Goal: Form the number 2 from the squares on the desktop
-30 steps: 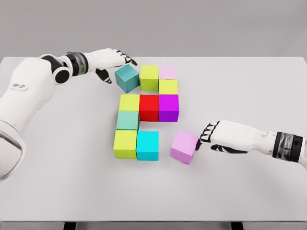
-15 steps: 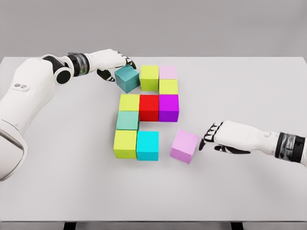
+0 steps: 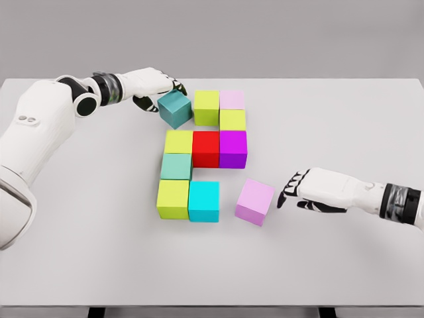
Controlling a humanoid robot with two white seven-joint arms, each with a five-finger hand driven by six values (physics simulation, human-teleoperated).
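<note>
Left hand (image 3: pixel 156 89) fingers curl against the tilted teal cube (image 3: pixel 175 108); right hand (image 3: pixel 311 190) is empty, fingers loosely bent, near the violet cube (image 3: pixel 255 202). Cubes look rigid, light, likely slidable; push flat faces.

Right arm (image 3: pixel 397 202): runs off the right edge past the wrist.
Left arm (image 3: pixel 33 152): shoulder cut by the left edge.
Left hand (image 3: pixel 156 86) on teal cube (image 3: pixel 175 108): contact unclear, fingertips partly hidden behind it.
Table (image 3: pixel 344 265): near edge visible just above the bottom of the picture.
</note>
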